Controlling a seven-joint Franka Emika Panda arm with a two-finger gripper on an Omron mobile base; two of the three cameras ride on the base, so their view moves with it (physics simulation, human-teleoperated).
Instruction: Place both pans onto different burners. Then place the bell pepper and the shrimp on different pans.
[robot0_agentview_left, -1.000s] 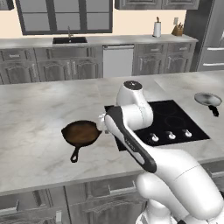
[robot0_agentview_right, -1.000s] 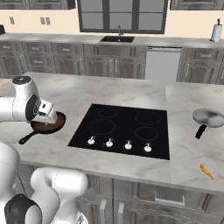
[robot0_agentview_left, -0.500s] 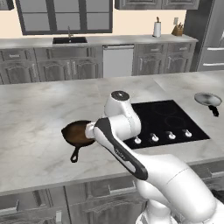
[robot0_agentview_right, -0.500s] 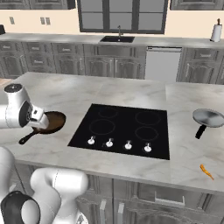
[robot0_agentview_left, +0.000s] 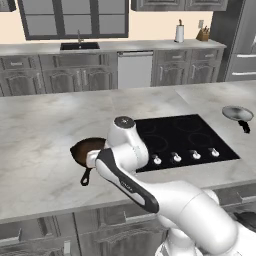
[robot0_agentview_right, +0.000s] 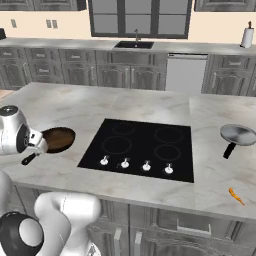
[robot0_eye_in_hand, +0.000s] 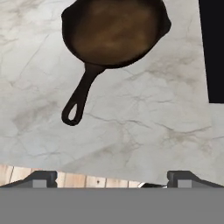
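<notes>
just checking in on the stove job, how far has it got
Nothing looks done yet: the cast-iron skillet sits on the counter left of the cooktop, and the steel pan sits on the counter to its right. In hand: the open pincer hovers over the skillet's handle, empty. Left: both pans onto burners, then the shrimp and the bell pepper into them.

Skillet (robot0_agentview_right: 58, 139) left of cooktop (robot0_agentview_right: 142, 147)

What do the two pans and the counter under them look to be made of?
Dark short-handled skillet: likely cast iron, matte black rim, rusty-brown inside. Silver-grey round pan: probably steel, with black handle. Pale grey-veined countertop: looks like polished marble, though the render leaves that open.
</notes>
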